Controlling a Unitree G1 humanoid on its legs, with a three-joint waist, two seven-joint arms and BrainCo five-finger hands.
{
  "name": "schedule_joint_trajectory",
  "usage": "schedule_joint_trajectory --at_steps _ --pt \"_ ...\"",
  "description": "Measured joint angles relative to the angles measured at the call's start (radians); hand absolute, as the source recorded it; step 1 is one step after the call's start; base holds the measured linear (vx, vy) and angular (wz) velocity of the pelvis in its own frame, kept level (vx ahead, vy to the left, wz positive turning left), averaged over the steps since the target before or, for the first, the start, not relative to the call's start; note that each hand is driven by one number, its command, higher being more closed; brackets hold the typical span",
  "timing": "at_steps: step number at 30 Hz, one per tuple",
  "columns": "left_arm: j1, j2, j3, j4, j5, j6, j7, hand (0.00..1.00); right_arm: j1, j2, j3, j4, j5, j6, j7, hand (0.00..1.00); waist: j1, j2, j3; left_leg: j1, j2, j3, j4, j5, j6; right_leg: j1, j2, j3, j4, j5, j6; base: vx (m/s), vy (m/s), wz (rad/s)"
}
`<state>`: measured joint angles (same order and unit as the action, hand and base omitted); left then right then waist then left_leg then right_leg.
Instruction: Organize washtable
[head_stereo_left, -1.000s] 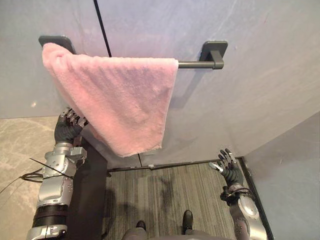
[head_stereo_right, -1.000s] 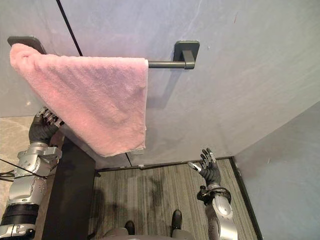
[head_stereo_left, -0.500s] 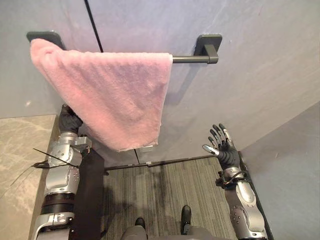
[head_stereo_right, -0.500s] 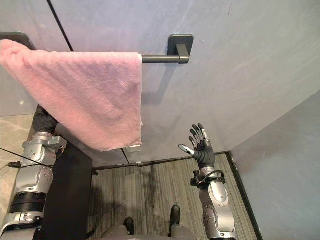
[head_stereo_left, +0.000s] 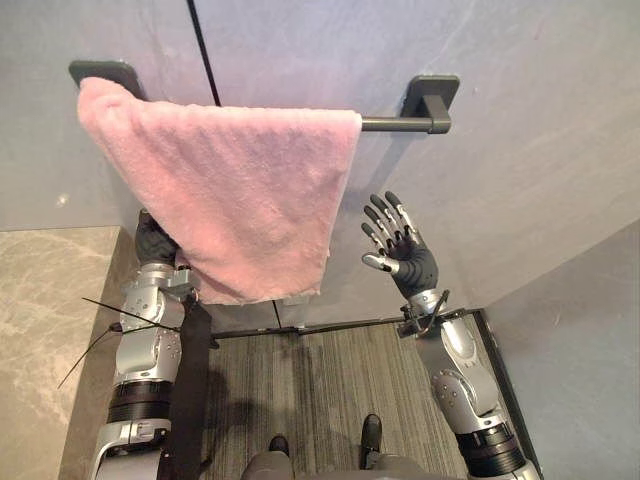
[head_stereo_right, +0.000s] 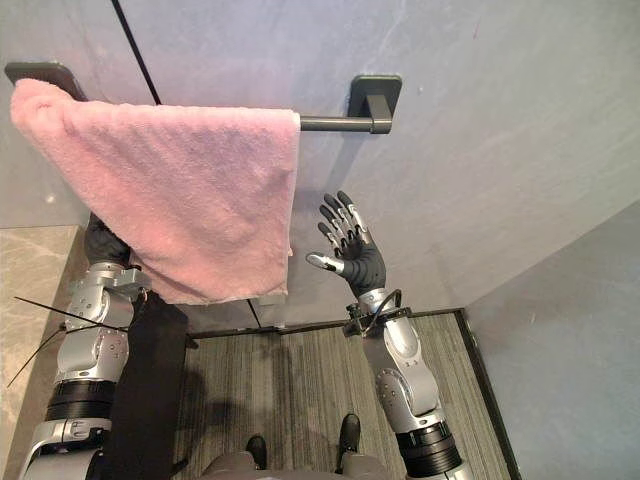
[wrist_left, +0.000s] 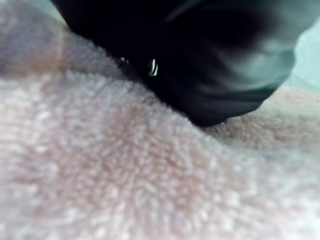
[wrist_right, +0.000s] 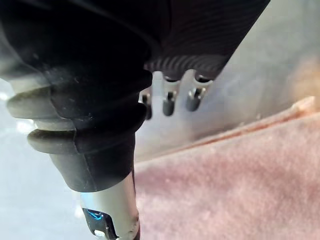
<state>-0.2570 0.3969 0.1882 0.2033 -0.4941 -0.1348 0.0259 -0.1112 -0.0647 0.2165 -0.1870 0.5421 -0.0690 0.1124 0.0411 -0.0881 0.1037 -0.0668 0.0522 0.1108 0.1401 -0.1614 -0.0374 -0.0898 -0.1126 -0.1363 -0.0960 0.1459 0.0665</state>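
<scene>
Holding my right hand (head_stereo_left: 410, 262) up, fingers spread, near the pink towel (head_stereo_left: 235, 190) draped on the rail (head_stereo_left: 395, 124), my left hand (head_stereo_left: 155, 243) behind towel, grip not determinable

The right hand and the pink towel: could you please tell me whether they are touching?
Apart. In the left eye view, bare wall shows between the pink towel and the open right hand beside it.
</scene>
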Motion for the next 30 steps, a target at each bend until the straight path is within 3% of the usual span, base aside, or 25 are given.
schedule_joint_trajectory --at_steps 11,18,19,30 --pt "0.042 -0.040 0.003 -0.052 -0.007 -0.002 0.002 1.00 -0.175 -0.028 0.077 0.064 -0.003 0.007 -0.002 0.00 0.003 0.004 0.002 0.031 0.000 -0.006 -0.040 0.019 0.007 0.016 0.000 -0.030 0.004 0.008 -0.011 -0.01 -0.003 0.01" --pt "0.069 -0.062 0.020 -0.084 -0.007 -0.005 0.001 1.00 -0.264 -0.032 0.118 0.123 -0.001 0.009 -0.004 0.00 0.024 0.007 0.003 0.043 0.003 -0.008 -0.071 0.037 0.005 0.015 0.004 -0.041 0.004 0.011 -0.013 0.00 -0.003 0.00" --pt "0.072 -0.062 0.020 -0.087 -0.008 -0.006 0.002 1.00 -0.277 -0.031 0.128 0.132 -0.001 0.011 -0.005 1.00 0.027 0.007 0.003 0.043 0.003 -0.009 -0.072 0.038 0.004 0.015 0.004 -0.045 0.004 0.011 -0.014 0.00 0.000 0.00" --pt "0.100 -0.070 0.038 -0.133 -0.014 -0.009 0.022 1.00 -0.322 -0.029 0.135 0.134 -0.011 0.012 -0.032 1.00 0.028 0.008 0.003 0.052 0.006 -0.011 -0.103 0.055 0.005 0.011 0.004 -0.053 0.004 0.015 -0.013 0.00 0.000 0.00"
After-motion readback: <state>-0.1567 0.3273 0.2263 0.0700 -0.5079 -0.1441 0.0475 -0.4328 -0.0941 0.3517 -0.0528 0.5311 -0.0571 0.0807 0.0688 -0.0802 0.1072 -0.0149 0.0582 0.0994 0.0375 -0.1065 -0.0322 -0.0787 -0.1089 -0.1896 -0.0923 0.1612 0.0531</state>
